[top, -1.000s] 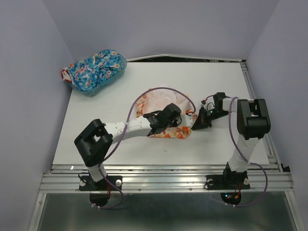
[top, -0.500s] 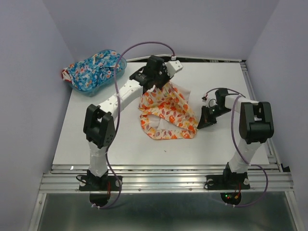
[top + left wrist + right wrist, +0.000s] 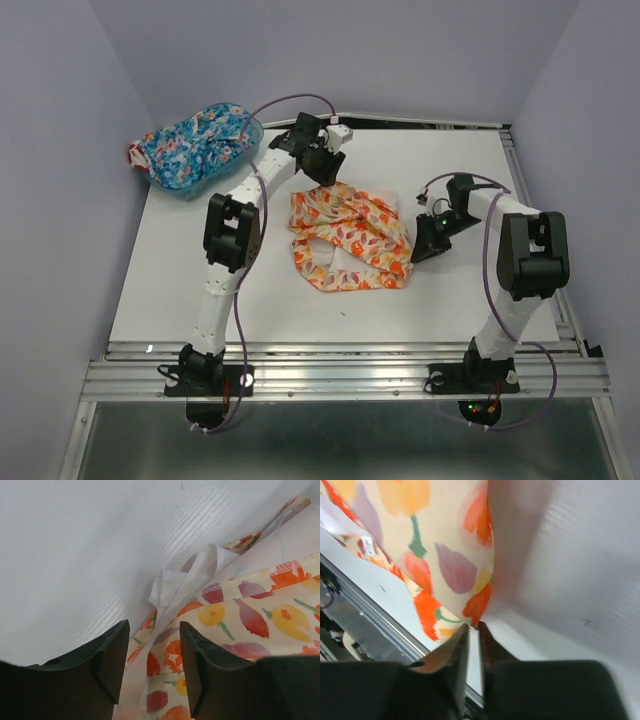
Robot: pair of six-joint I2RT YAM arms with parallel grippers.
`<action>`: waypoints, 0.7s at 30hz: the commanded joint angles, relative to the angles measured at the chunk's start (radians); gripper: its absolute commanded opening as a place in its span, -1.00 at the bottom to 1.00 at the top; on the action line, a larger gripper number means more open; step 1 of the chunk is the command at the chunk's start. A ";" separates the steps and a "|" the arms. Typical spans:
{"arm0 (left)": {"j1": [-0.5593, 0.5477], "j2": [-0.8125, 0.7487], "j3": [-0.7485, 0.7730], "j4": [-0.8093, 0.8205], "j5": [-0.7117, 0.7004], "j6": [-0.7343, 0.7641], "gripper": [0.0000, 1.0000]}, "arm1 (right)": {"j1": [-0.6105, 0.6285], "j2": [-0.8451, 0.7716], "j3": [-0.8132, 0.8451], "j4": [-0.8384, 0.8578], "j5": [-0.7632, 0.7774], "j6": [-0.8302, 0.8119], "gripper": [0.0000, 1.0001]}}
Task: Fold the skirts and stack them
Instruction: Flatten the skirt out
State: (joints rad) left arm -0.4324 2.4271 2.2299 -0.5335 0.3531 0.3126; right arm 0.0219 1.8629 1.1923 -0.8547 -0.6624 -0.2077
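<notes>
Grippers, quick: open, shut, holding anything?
Left gripper: open above the cream skirt, gripping nothing.
Right gripper: nearly shut, just letting go of that skirt's corner.

White left arm [image 3: 250,195] reaches far back, black left hand [image 3: 154,630] gaping; bent right arm [image 3: 497,205] holds its black right hand [image 3: 473,626] nearly pinched together.

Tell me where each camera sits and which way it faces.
Top: above, behind the bases, facing down on the table; both arms show.
Left wrist: on the left arm, facing down past left gripper's open fingers at the cream skirt.
Right wrist: on the right arm, facing past right gripper's near-closed fingers at that skirt's corner.
Shared: all see the cream skirt.
</notes>
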 commanded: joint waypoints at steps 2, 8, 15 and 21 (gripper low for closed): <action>0.047 -0.308 -0.077 -0.020 0.004 0.054 0.20 | 0.010 -0.045 0.133 -0.078 0.013 0.011 -0.15; 0.101 -0.678 -0.503 0.023 -0.040 0.149 0.20 | 0.010 -0.149 0.167 -0.112 0.133 -0.007 0.77; 0.126 -0.919 -0.932 0.024 0.010 0.152 0.09 | 0.041 -0.257 0.066 -0.169 0.181 -0.048 0.56; 0.124 -0.924 -1.112 0.167 0.020 0.117 0.01 | 0.234 -0.307 -0.066 -0.066 0.279 0.031 0.32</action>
State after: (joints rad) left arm -0.3065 1.4883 1.2011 -0.4587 0.3557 0.4458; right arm 0.1322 1.5898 1.1961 -0.9703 -0.4664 -0.2260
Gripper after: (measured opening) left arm 0.507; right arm 0.673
